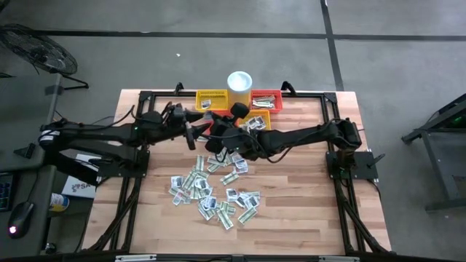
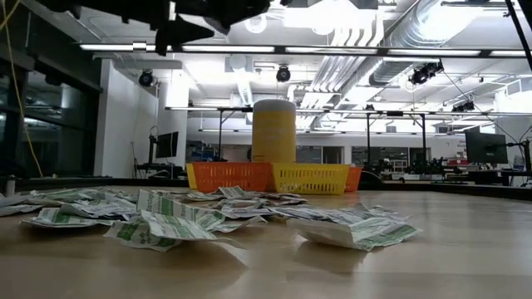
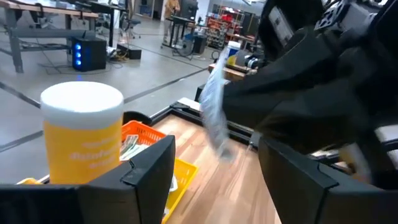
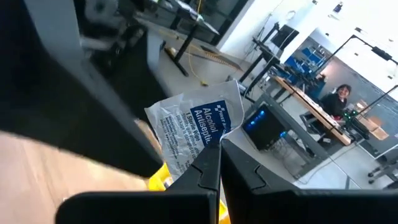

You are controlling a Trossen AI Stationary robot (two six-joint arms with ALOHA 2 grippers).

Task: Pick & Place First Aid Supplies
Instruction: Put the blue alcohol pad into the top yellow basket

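Progress: early days, most packets [image 1: 213, 191] still heaped on my table [image 1: 306, 218], few in baskets [image 1: 212, 100] at 12 o'clock.
Right gripper [image 4: 219, 163]: clamped on one antiseptic packet [image 4: 194, 130], mid-air.
Left gripper [image 3: 214, 180]: released, empty, facing it.

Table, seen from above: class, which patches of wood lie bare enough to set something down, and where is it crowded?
Bare wood lies right of the sachet heap, and another strip on its left up to the table's edge. Crowded: the heap itself, the far edge with yellow basket, cup and red basket, and the arms' meeting place.
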